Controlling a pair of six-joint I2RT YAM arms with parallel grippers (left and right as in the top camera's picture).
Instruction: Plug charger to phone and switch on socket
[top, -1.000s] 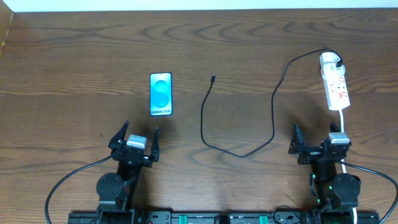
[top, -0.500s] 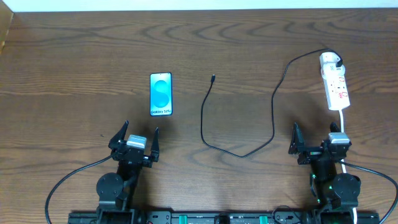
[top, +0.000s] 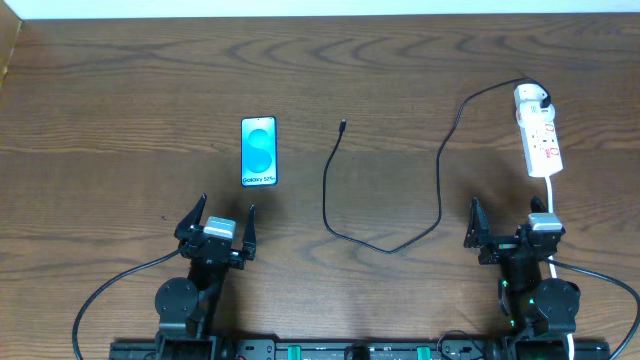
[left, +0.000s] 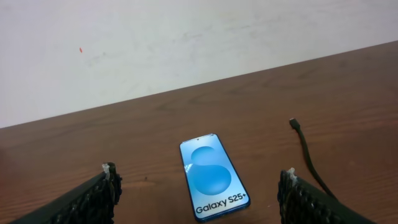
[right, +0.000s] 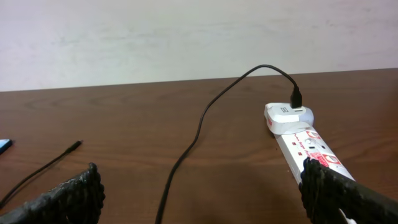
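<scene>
the right gripper is sitting high over the brown table, and its two black fingers are standing wide apart at the bottom corners. the white socket is lying on the right, with little red marks on it, and its near end is hiding behind the right finger. a white plug is sitting in the far end of it. the black charger is coming out of the plug, arching up, then running down toward the bottom. its small tip is lying on the left, touching nothing. a tiny blue corner of the phone is peeking in at the left edge. a white wall is standing behind the table.
</scene>
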